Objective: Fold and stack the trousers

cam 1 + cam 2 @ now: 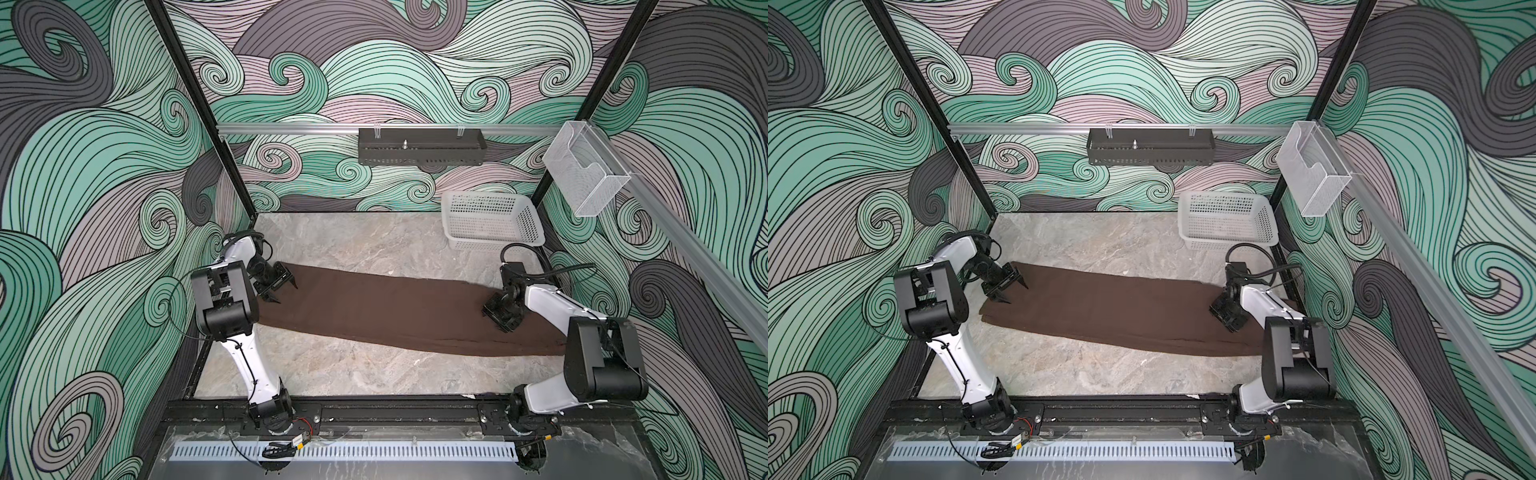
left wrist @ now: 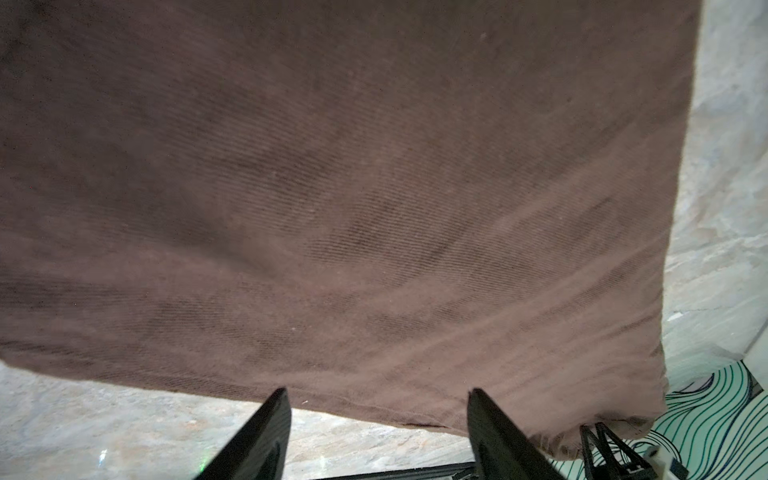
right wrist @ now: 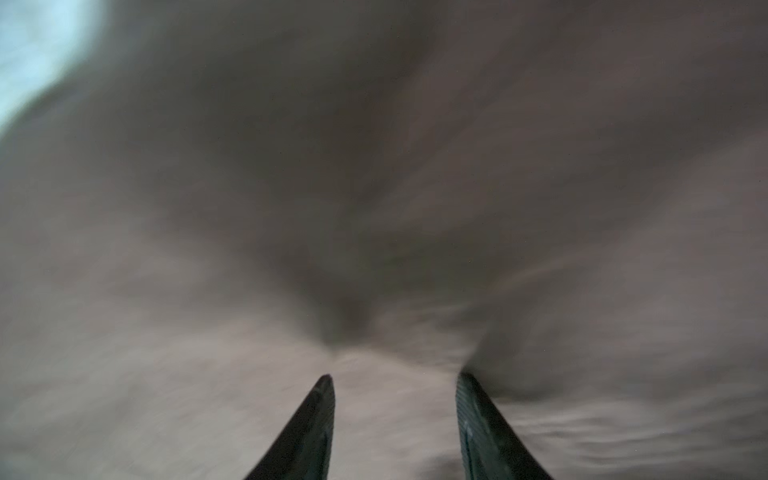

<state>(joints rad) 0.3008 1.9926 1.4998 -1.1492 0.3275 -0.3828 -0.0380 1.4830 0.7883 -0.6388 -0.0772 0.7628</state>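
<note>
Basket (image 1: 484, 194) upright, far right; trousers (image 1: 395, 307) outside, flat.

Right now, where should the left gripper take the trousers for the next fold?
Probably the short edge at their left end: the trousers lie flat lengthwise, and that edge lies under the left gripper. Come in low from the left, fingers open astride it.
</note>
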